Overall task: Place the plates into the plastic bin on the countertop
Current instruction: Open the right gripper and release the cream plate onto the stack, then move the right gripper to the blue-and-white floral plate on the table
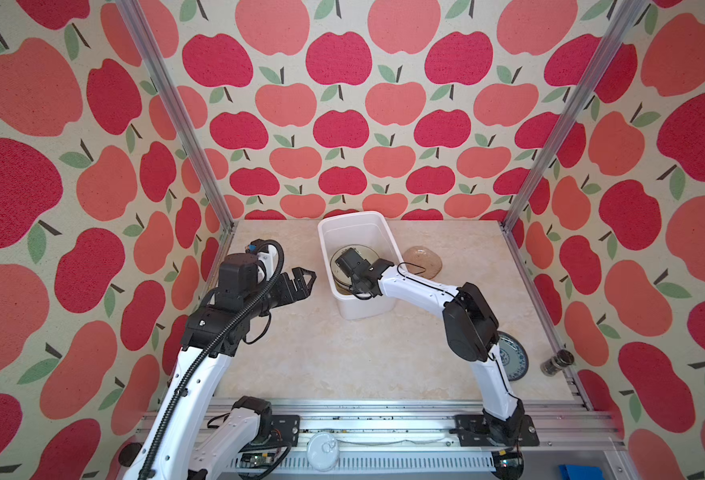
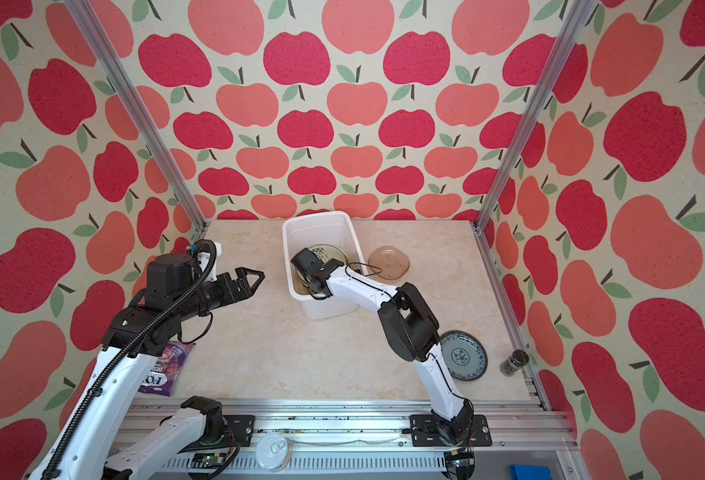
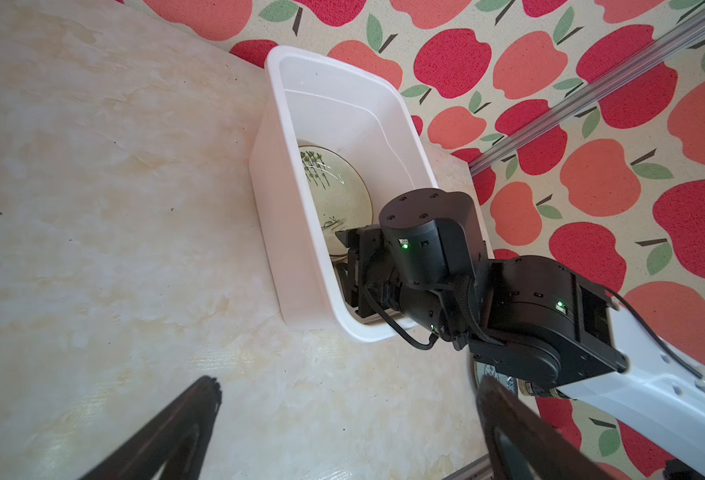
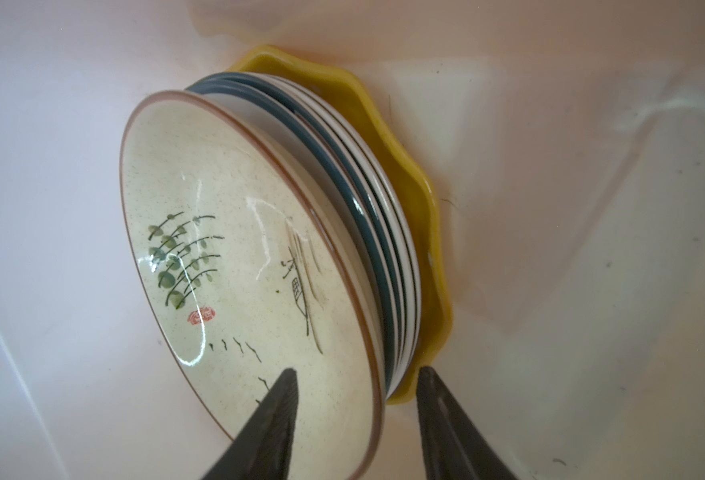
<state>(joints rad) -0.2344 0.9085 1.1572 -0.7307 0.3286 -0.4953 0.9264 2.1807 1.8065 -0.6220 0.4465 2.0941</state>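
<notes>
1. One bin (image 1: 363,309) is seen on the countertop (image 1: 342,357), at the back middle, close to the back wall.
2. Two plates are counted outside it. A brown plate (image 1: 423,259) lies just beside the bin's right wall. A blue-patterned plate (image 2: 463,355) lies near the right rail (image 1: 541,291), partly hidden by the right arm.
3. One stack is lodged in the bin's near half; its exact count cannot be told. On top is a cream plate (image 4: 238,270) with green sprigs, a red seal and a brown rim. Blue-rimmed plates (image 4: 325,158) and white plates (image 4: 384,216) with dark rims are nested beneath. A yellow plate (image 4: 404,166), scalloped, is at the bottom.
4. The right gripper (image 4: 357,372) is lowered into the bin, its jaws parted astride the stack's edge. One finger is over the cream plate's face, the other by the yellow rim. Nothing is clamped.
5. The left gripper (image 1: 307,282) is spread wide, with nothing held, above the countertop left of the bin.
6. Bare countertop is left between the left gripper and the bin, and in front of the bin. The bin's far half is unfilled.
7. One jar (image 1: 556,361) is stood by the right rail, and one bag (image 2: 168,365) lies under the left arm.
</notes>
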